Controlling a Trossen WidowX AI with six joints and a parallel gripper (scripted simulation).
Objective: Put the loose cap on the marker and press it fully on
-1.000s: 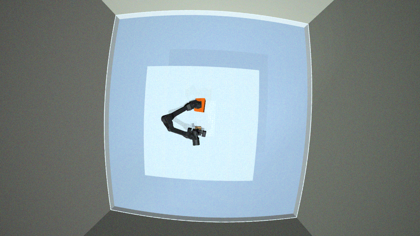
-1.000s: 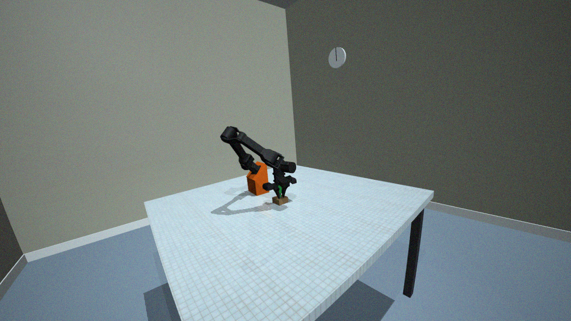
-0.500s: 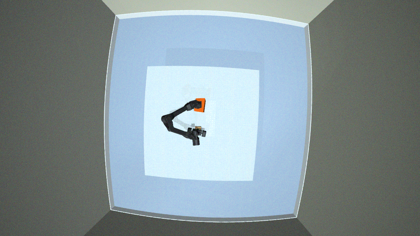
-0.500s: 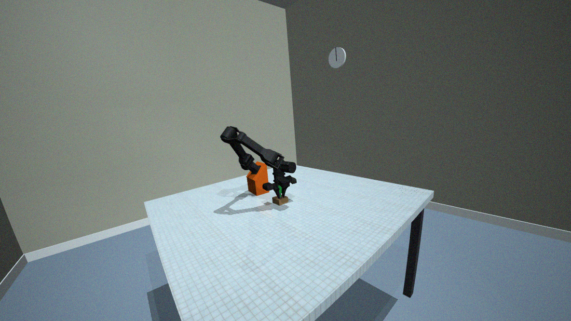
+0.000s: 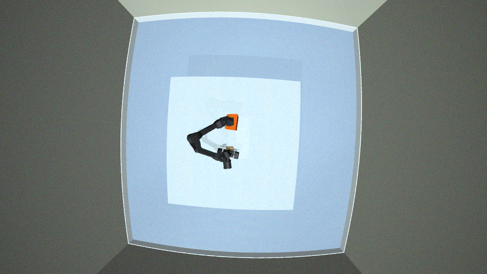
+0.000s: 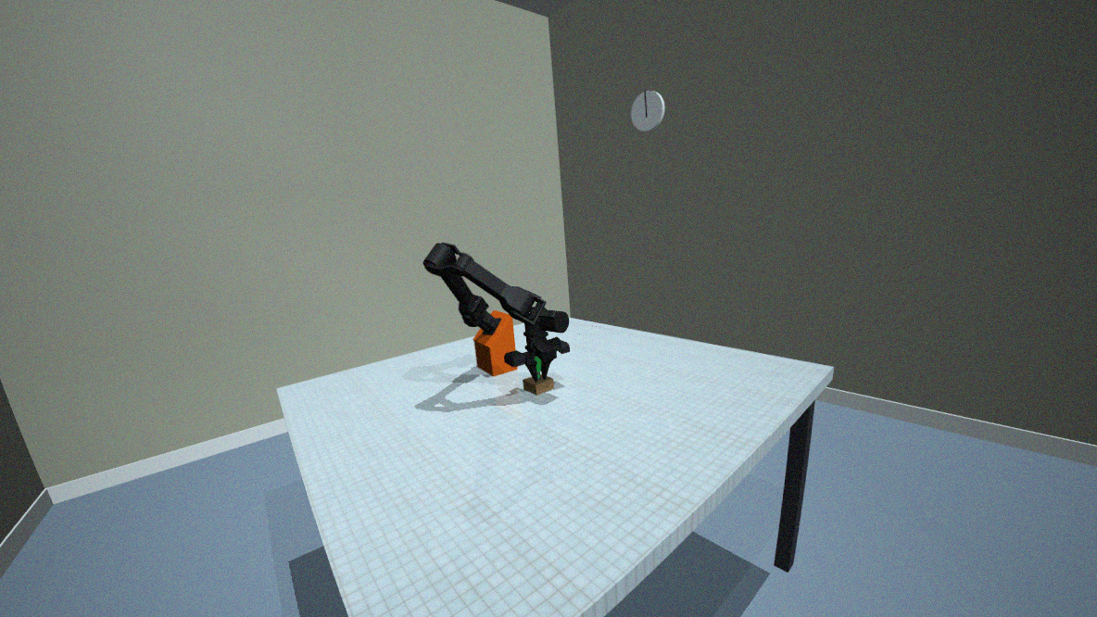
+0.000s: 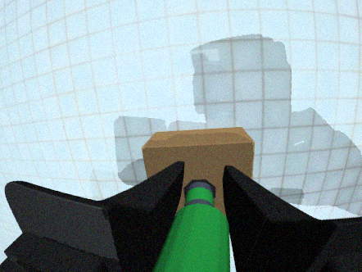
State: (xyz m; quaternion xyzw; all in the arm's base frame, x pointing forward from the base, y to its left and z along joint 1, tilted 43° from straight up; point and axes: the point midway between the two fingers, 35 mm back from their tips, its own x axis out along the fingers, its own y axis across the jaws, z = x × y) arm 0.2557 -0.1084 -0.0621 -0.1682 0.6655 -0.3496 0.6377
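We see the arm [image 6: 490, 285] reaching out from its orange base [image 6: 495, 348] and bending down so that the hand [image 6: 539, 366] points straight at the tabletop [image 6: 628, 429]. The hand is nearly closed, and its two black fingers are clamped on the green cap [image 7: 191, 260], one on each side. In the wrist view the cap runs down between the fingers toward the brown holder block [image 7: 198, 153], and at the cap's lower end we can make out a dark purplish ring, which we take to be the marker [image 7: 200, 191] standing in the block. The cap lines up with that ring and appears to meet it, though we cannot tell how deep it is seated.

From the exterior view, the holder block [image 6: 538, 385] sits on the tabletop just beside the orange base, in the half of the tabletop nearer the far corner and well apart from the near edge. The cap [image 6: 538, 363] shows there as a short green strip directly above the block, framed by the fingers.

From the top view, the arm [image 5: 204, 139] folds into a sharp elbow, with the base [image 5: 232, 121] near the middle of the tabletop [image 5: 265, 177] and the hand [image 5: 228, 153] close by, over the block [image 5: 230, 148], of which only a small brown sliver shows. The arm's shadow [image 7: 246, 86] falls on the tiles past the block.
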